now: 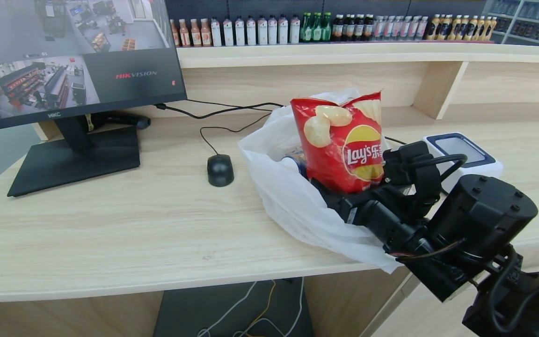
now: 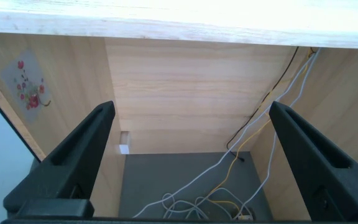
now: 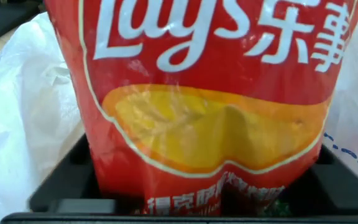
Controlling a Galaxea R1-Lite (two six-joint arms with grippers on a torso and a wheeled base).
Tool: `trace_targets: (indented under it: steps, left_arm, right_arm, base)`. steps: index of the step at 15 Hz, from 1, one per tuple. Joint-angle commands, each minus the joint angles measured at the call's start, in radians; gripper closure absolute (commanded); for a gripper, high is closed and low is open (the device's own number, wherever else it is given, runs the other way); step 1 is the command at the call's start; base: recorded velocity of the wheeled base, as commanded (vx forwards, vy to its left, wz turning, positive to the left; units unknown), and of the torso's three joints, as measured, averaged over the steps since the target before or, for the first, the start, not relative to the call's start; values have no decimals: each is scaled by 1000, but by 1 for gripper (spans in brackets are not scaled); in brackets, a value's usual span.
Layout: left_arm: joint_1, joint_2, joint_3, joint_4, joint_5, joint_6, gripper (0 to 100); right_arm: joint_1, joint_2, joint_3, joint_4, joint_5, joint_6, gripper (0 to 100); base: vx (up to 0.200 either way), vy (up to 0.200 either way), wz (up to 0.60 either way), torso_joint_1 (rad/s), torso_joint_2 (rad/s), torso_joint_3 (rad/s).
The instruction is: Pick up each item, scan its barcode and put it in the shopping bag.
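Releasing the chips (image 1: 339,140) upright in the bag's (image 1: 288,201) mouth, centre right in the head view, the right claw (image 1: 356,185) opens around them, the left claw (image 2: 191,109) stands released mid-frame under the counter (image 2: 179,18) in the left wrist view, and the right wrist view has the chips (image 3: 210,93) centred.

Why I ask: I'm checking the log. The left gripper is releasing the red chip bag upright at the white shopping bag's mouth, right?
Wrong arm: the right gripper is releasing the red chip bag upright at the white shopping bag's mouth, as the head view shows.
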Motion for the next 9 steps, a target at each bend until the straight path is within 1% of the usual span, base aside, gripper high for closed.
trace_targets:
  steps: [1, 6, 9]
  left_arm:
    - [-1, 0, 0, 0, 0, 0, 0]
    - [0, 0, 0, 0, 0, 0, 0]
    - [0, 0, 0, 0, 0, 0, 0]
  right_arm:
    - [2, -5, -3, -4, 0, 2, 0]
    - [2, -62, -3, -3, 0, 11, 0]
    - [2, -137, 3, 2, 0, 11, 0]
  base:
    - [0, 0, 0, 0, 0, 0]
    - [0, 0, 0, 0, 0, 0]
    - [0, 0, 0, 0, 0, 0]
